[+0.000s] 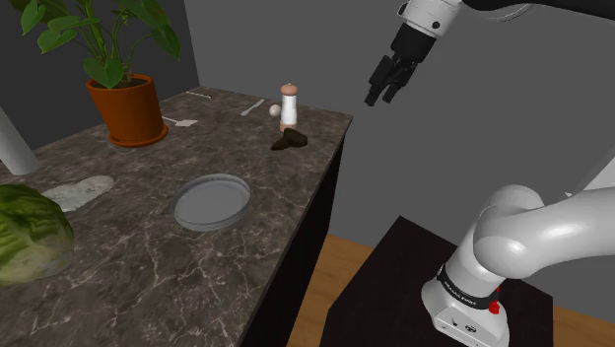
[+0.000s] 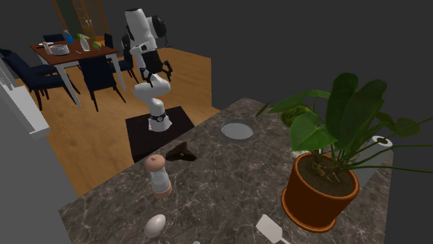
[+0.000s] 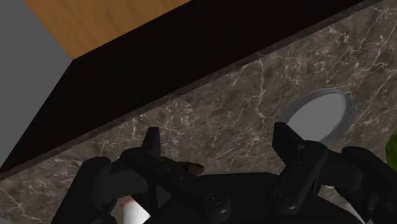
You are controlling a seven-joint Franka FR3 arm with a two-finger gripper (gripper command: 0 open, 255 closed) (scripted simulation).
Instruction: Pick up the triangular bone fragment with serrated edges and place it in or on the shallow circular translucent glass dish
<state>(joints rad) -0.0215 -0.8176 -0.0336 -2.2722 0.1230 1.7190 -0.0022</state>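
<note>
Dark marble bench [image 1: 148, 286] against a grey wall. Shallow glass dish [image 1: 212, 202] mid-bench, empty. Small brown bone fragment [image 1: 289, 141] near the bench edge, just beside the pepper mill [image 1: 288, 104]. Black fingers [image 3: 151, 145] spread apart, hanging out past the edge, gripping nothing. Probably light, stiff, bit brittle; best pinched across the flat sides, clear of the serrations.

bone fragment [image 3: 188, 168]: mostly hidden behind the claw [image 3: 217, 133]
lettuce [image 1: 30, 235]: cut by the shoulder view's left edge
things on dining table [image 2: 76, 54]: too small to tell
</note>
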